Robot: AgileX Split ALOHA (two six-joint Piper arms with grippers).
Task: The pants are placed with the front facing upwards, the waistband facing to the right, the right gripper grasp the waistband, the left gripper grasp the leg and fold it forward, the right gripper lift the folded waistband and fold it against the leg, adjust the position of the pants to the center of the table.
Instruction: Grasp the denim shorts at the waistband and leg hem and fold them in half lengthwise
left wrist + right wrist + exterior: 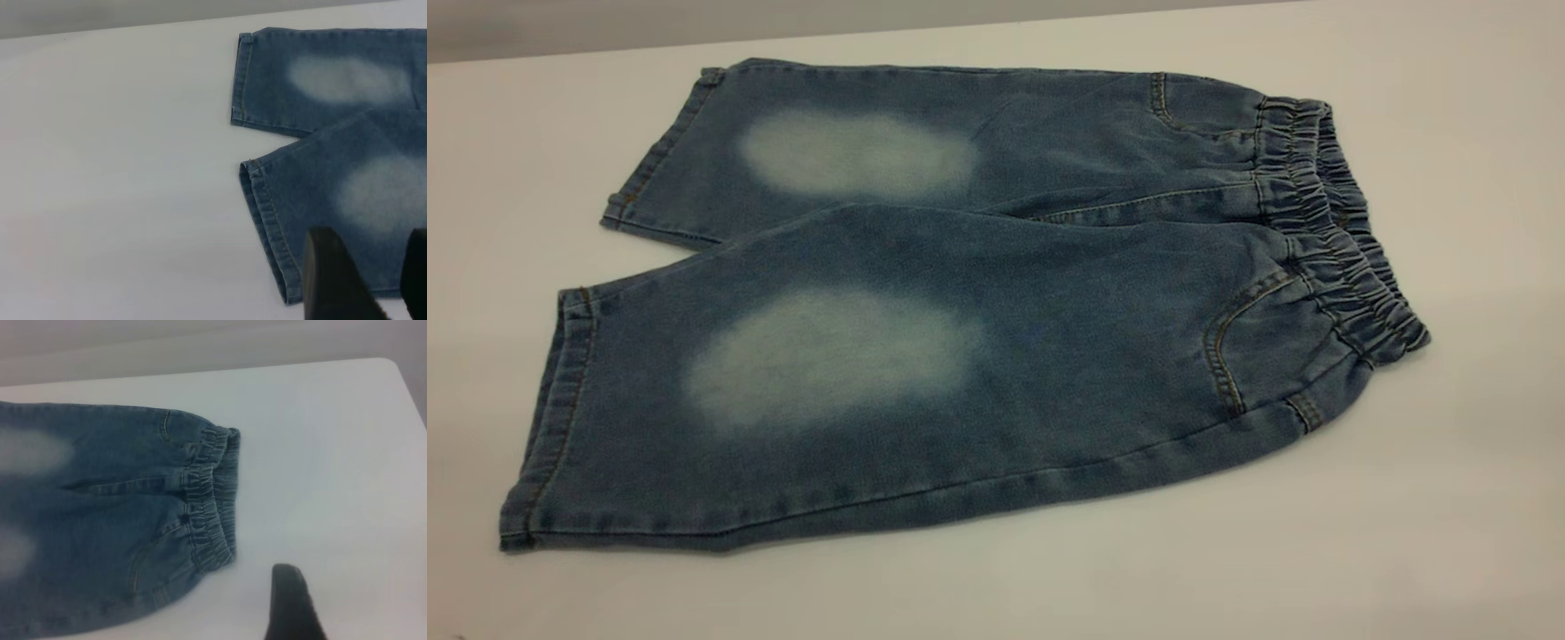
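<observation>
The pants (960, 302) lie flat on the table (1449, 498). The left gripper (373, 280) hangs above a leg, jaws spread. I cannot tell the right gripper's (293, 607) jaws.

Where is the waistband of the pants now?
In the exterior view the waistband is at the right end of the pants, which lie flat on the table; neither gripper touches it.

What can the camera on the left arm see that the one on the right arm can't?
Only the left wrist view shows the leg hems and the left claw, its two dark fingers apart above the nearer leg. Only the right wrist view shows the waistband, a front pocket seam, the table corner and one dark finger of the right claw. Both show the pants lying flat, unfolded, on the table.
</observation>
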